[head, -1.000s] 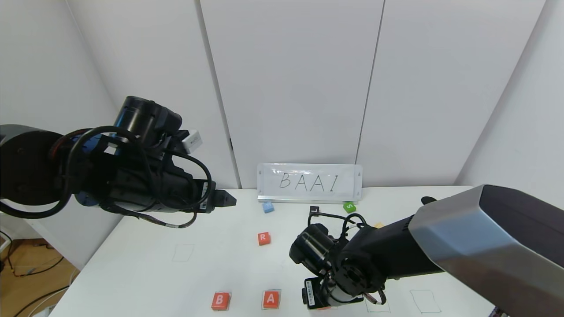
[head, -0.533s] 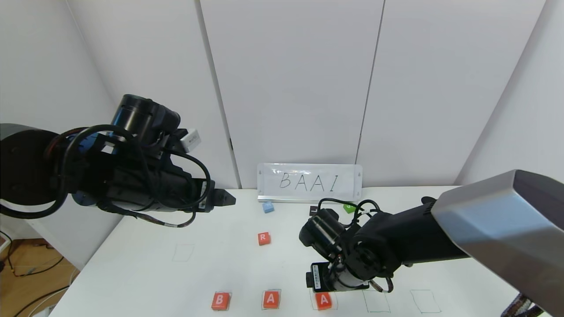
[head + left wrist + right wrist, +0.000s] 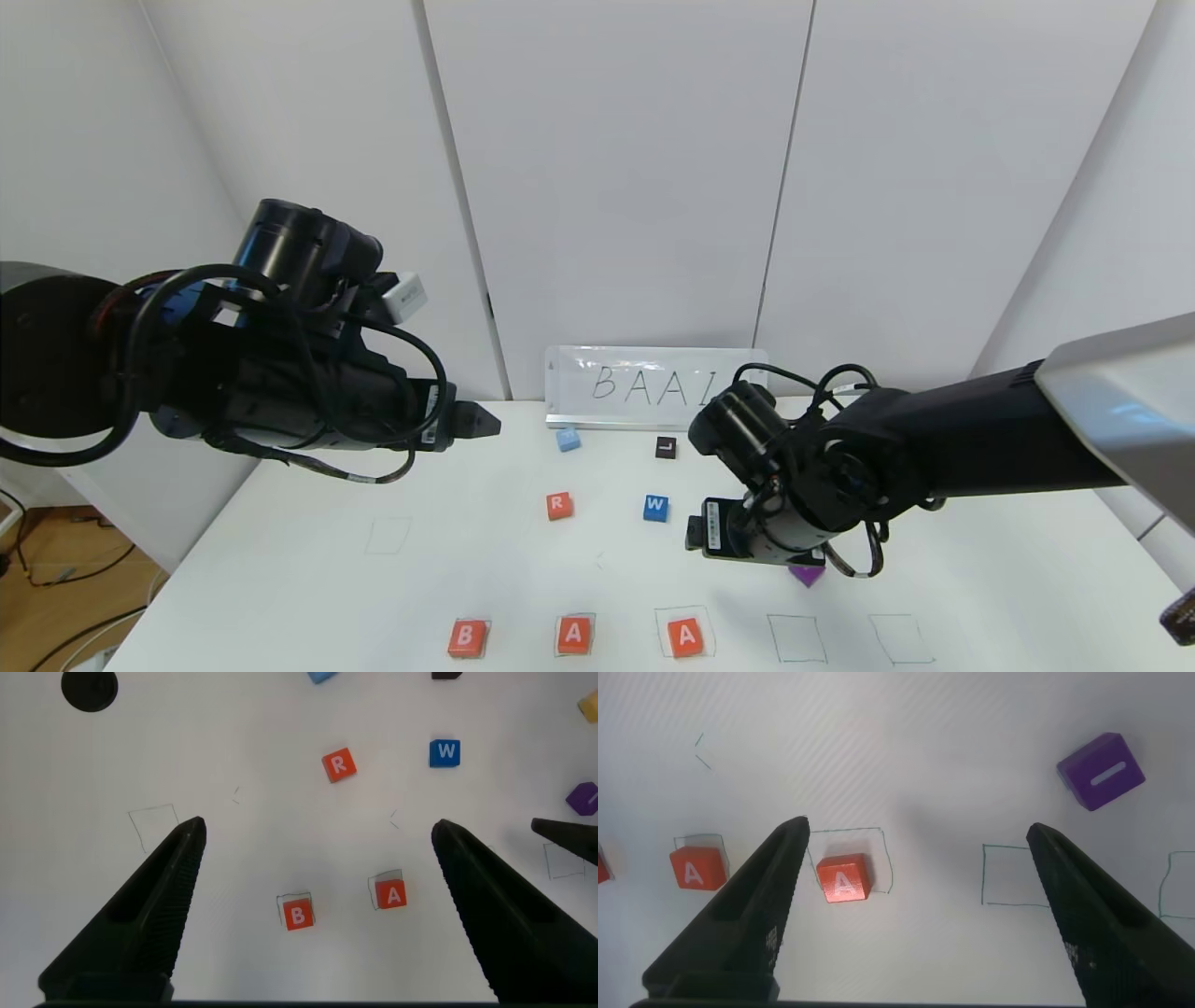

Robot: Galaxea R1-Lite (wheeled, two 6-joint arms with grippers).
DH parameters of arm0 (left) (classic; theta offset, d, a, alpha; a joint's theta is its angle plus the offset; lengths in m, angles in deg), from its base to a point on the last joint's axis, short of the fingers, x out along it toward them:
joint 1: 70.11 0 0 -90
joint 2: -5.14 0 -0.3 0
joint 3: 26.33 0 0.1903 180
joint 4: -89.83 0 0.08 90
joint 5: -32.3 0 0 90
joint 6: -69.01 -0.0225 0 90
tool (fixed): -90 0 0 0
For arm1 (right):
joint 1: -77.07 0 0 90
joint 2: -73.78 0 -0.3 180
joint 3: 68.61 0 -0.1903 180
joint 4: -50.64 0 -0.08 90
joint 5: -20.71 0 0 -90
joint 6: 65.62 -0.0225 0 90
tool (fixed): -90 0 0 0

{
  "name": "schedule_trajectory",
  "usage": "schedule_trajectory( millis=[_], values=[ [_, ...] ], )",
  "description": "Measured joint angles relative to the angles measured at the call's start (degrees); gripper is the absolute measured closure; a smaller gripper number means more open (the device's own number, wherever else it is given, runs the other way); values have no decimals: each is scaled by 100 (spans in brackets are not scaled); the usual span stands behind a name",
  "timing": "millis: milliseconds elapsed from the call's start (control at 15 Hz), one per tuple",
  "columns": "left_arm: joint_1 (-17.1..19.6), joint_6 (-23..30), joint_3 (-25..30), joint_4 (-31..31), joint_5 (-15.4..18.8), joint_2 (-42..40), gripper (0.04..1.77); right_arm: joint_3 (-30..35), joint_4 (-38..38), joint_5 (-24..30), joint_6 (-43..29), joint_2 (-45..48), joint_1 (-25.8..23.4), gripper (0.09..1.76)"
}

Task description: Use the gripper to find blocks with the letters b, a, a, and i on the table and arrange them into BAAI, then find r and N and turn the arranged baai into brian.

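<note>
On the table, three orange blocks stand in a front row: B, A and a second A, each in a green outline. The purple block lies behind the row, just under my right wrist. My right gripper is open and empty above the table. In its view the second A lies by one finger and the purple block lies farther off. The orange R sits mid-table. My left gripper hangs open and empty high over the left side.
A blue W block, a black block and a light blue block lie behind the row. A BAAI sign stands at the back. Two empty green outlines continue the row; another is at the left.
My right gripper has let go of the second A in the third outline, risen and moved back and right, over the purple block. The W block is uncovered. The left arm has barely moved.
</note>
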Motion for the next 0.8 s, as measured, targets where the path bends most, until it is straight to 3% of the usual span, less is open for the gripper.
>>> schedule_trajectory(
  millis=[467, 800],
  values=[
    [-13, 0, -2, -4, 9, -51, 9, -235, -772, 0, -923, 316, -560, 15],
    [-9, 6, 6, -1, 154, -40, 9, -146, -994, -4, -1556, 316, -706, 15]
  ],
)
